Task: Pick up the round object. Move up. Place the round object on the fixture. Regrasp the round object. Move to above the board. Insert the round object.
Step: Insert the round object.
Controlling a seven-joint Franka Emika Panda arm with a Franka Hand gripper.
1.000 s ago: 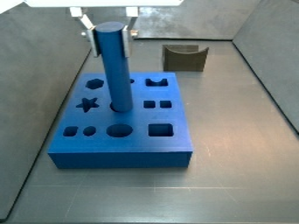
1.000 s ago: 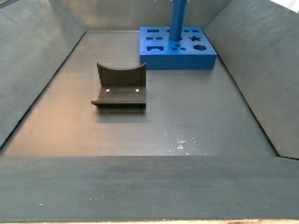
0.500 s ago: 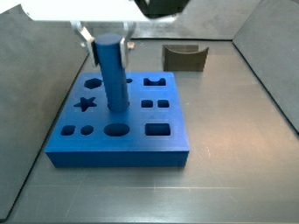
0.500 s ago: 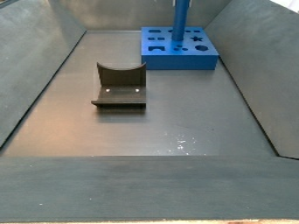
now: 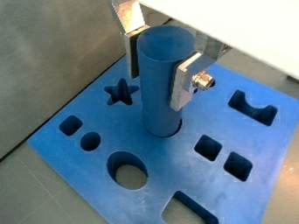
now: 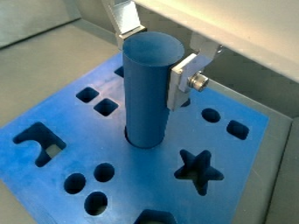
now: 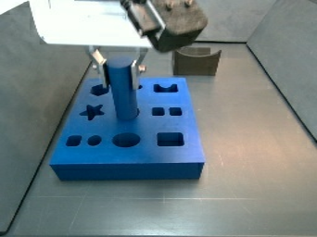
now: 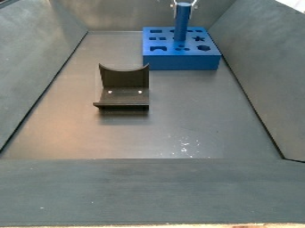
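Blue and smooth, the peg (image 5: 160, 79) is looking stiff, light and slippery, so the gripper (image 5: 159, 54) is pinching its top, feeding it into the board (image 5: 105, 171).

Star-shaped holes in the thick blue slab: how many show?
1. The star-shaped hole lies near the thick blue rectangular board's edge, beside the smooth blue cylinder peg that the pincer, above the board, grips upright; the peg may hide others.

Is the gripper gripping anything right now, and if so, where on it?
Yes. The gripper holds the blue peg by its upper end, fingers on opposite sides. The peg stands upright with its lower end in a round hole of the board.
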